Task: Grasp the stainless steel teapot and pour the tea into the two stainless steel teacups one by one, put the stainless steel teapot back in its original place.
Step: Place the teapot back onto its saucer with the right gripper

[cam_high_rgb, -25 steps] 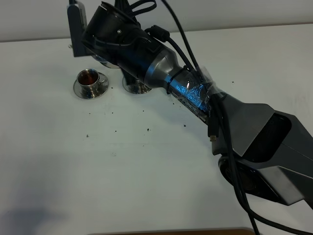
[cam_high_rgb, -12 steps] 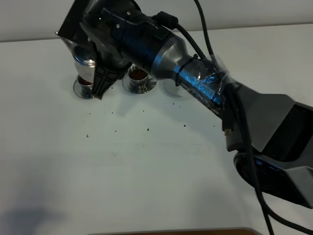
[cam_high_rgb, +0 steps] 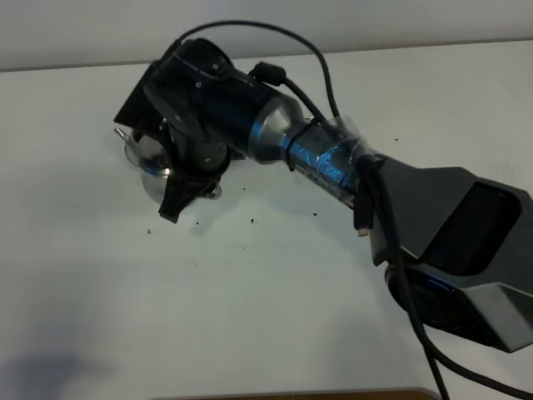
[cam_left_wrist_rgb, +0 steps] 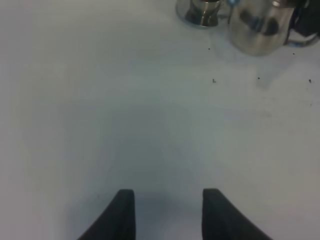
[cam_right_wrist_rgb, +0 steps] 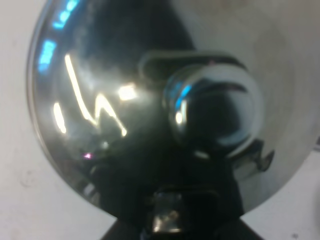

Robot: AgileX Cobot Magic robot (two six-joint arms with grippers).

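1. The right arm (cam_high_rgb: 333,167) stretches across the white tabletop (cam_high_rgb: 266,292) from the near right, its wrist tipped down over the far-left part.
2. Under that wrist sits the teapot (cam_high_rgb: 150,162); from the high view only a sliver of shiny steel and a bit of thin spout peek out past the dark wrist housing.
3. The right gripper (cam_high_rgb: 179,196) is at the teapot, its fingers closed together; the right wrist view puts the dark finger base right against the pot's near edge, by what looks like the handle, so it reads as clamped on the teapot.
4. In that same wrist view the teapot (cam_right_wrist_rgb: 160,110) fills nearly everything: the domed lid, the round knob (cam_right_wrist_rgb: 215,112) in the middle, bright reflections streaking across the steel.
5. Whether the teapot stands on the tabletop or hangs just above it, I cannot tell.
6. The left gripper (cam_left_wrist_rgb: 167,212) hangs over bare tabletop well apart from the teapot, its two dark fingers (cam_left_wrist_rgb: 122,215) standing apart with nothing between them.
7. From the left wrist view, one cup (cam_left_wrist_rgb: 202,10) on its saucer sits just beside the teapot (cam_left_wrist_rgb: 260,30), on the spout side.
8. The second cup and the round dish are hidden; the arm covers that patch.
9. Dark specks (cam_high_rgb: 250,221) dot the tabletop just in front of the teapot.
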